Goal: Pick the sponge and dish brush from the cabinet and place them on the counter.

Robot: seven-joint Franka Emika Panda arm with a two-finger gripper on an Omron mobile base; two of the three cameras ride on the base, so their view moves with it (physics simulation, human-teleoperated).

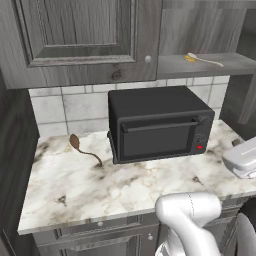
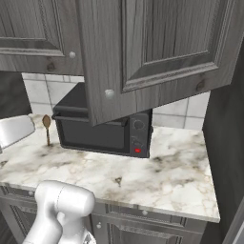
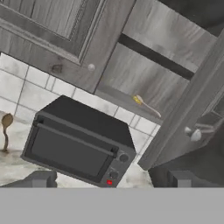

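- Marble, white with brown-grey veins, makes up the worktop [image 1: 125,187] across the lower half of the left base view; a black microwave [image 1: 159,124] stands at centre against the tiled wall, with a red button at its lower right and no writing that can be read.
- At the upper right of that view the cabinet [image 1: 80,40] stands open, and the dish brush [image 1: 204,60] lies on its grey shelf [image 1: 220,65], yellow head to the left. A brown spoon [image 1: 82,149] rests at middle left; bare worktop runs in front of the microwave to the near edge.
- In the right base view the open cabinet door [image 2: 157,52] hangs across the upper centre and hides the shelf; open worktop lies at right, up to the dark side wall.
- In the hand view the dish brush sits right of centre on the shelf. The tool [image 3: 109,179] at the bottom edge is released, tips wide apart, grasping nothing.
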